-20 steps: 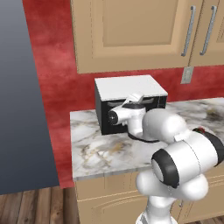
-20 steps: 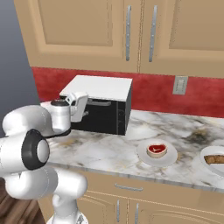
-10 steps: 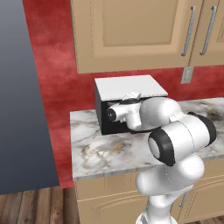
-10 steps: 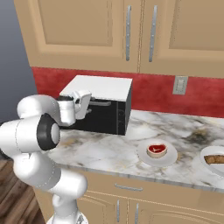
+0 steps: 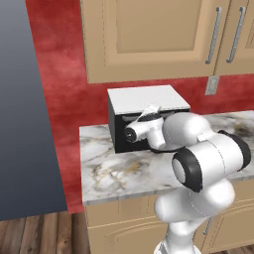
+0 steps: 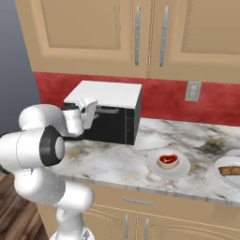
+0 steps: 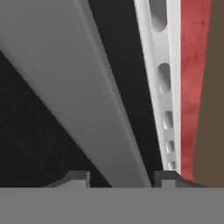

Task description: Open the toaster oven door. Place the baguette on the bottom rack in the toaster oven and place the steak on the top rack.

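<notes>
Red wall (image 6: 164,96) behind a marbled white-and-grey surface (image 6: 140,154). Tan wooden upper cabinets (image 6: 93,33) with vertical metal bar handles (image 6: 137,35). Matching tan lower cabinets (image 5: 119,228) beneath. Grey outlet plate (image 6: 192,91) on the wall. Wood plank floor (image 5: 34,233). Tall blue-grey panel (image 5: 25,109) at left.

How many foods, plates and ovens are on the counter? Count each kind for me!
Foods: 2, the steak and the baguette
Plates: 2, the steak's plate and the baguette's plate
Ovens: 1, the toaster oven
Total: 5
</notes>
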